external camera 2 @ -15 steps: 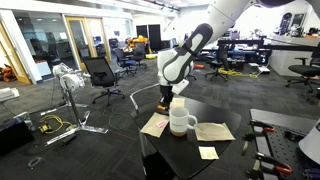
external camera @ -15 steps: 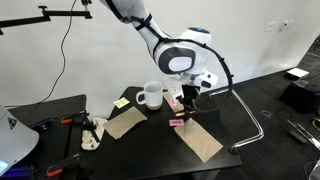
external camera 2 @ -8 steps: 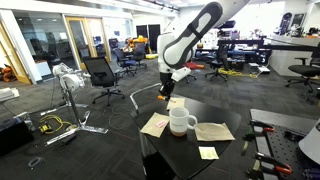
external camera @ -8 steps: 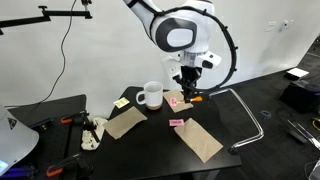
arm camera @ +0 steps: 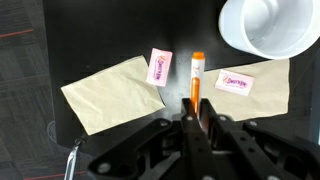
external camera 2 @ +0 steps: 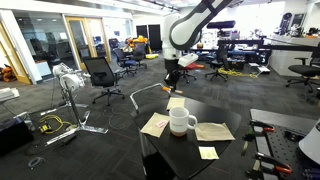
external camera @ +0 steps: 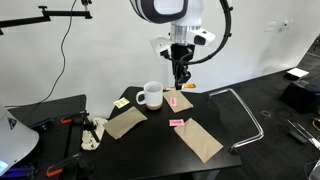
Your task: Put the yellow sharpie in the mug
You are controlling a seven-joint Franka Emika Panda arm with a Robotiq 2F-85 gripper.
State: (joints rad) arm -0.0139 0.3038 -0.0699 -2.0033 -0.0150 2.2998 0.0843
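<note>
The yellow sharpie is clamped by one end between my gripper's fingers and sticks out beyond them, high above the table. The white mug stands upright and empty at the wrist view's top right. In both exterior views the gripper hangs well above the table, up and to one side of the mug.
Brown paper sheets lie on the black table, with pink notes on them. A small yellow note lies nearby. A bent metal bar sits at the table's side.
My gripper has risen from just above the table to well above it, carrying the sharpie, and has shifted slightly towards the mug.
</note>
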